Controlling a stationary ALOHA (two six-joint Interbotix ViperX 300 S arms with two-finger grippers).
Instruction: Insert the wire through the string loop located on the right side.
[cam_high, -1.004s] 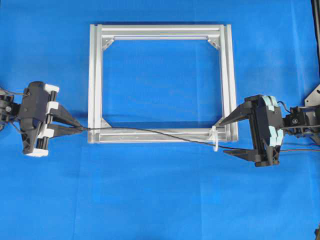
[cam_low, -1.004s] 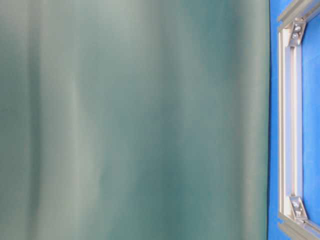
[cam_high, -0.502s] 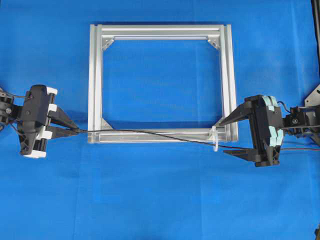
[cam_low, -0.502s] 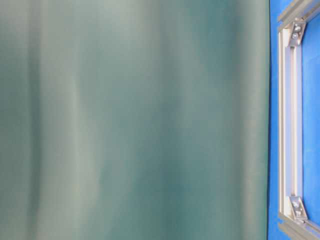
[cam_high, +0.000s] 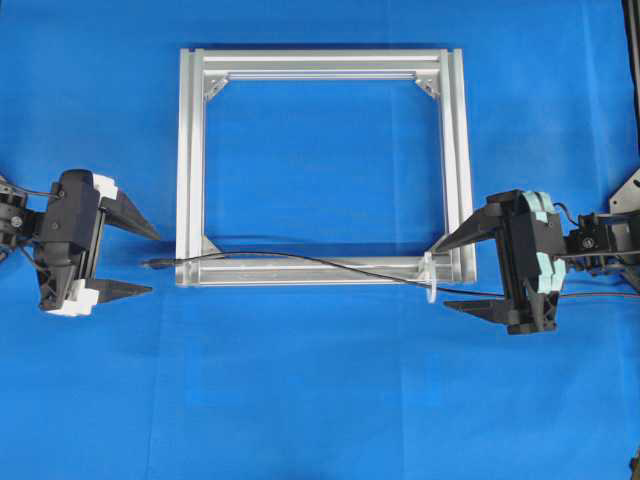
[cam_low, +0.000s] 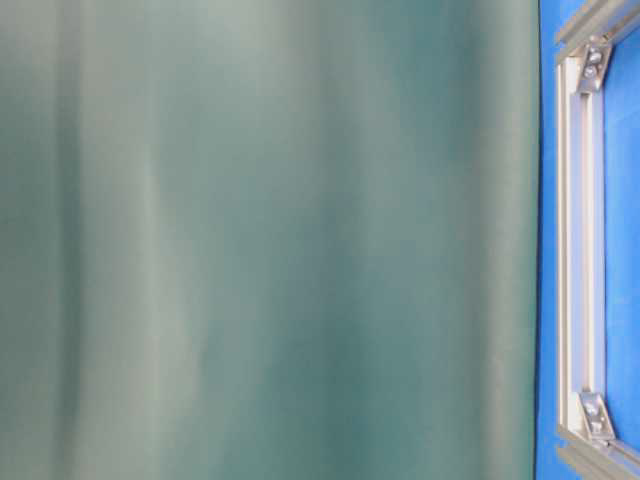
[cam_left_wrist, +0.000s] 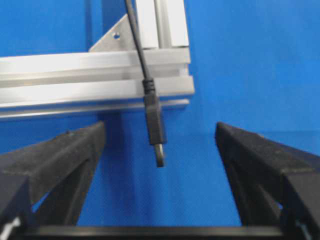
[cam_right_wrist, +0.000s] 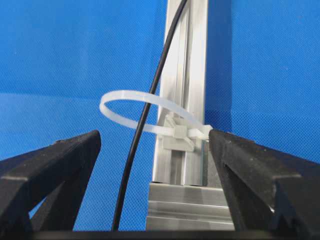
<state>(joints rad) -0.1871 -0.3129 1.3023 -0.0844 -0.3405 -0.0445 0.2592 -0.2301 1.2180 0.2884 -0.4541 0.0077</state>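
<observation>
Left end effector (cam_high: 145, 262) sits just left of the frame (cam_high: 190, 160), fingers spread wide, nothing held. Wire (cam_high: 300, 262) lies free: plug tip (cam_high: 152, 264) rests on the blue surface (cam_high: 320, 400) between the left fingers, just off the frame's lower-left corner. From there the wire runs along the frame's bottom bar and passes through the loop (cam_high: 430, 278) at the frame's lower-right corner; the right wrist view confirms it is threaded. Right end effector (cam_high: 442, 274) is just right of the frame, fingers apart, straddling the loop, gripping nothing.
</observation>
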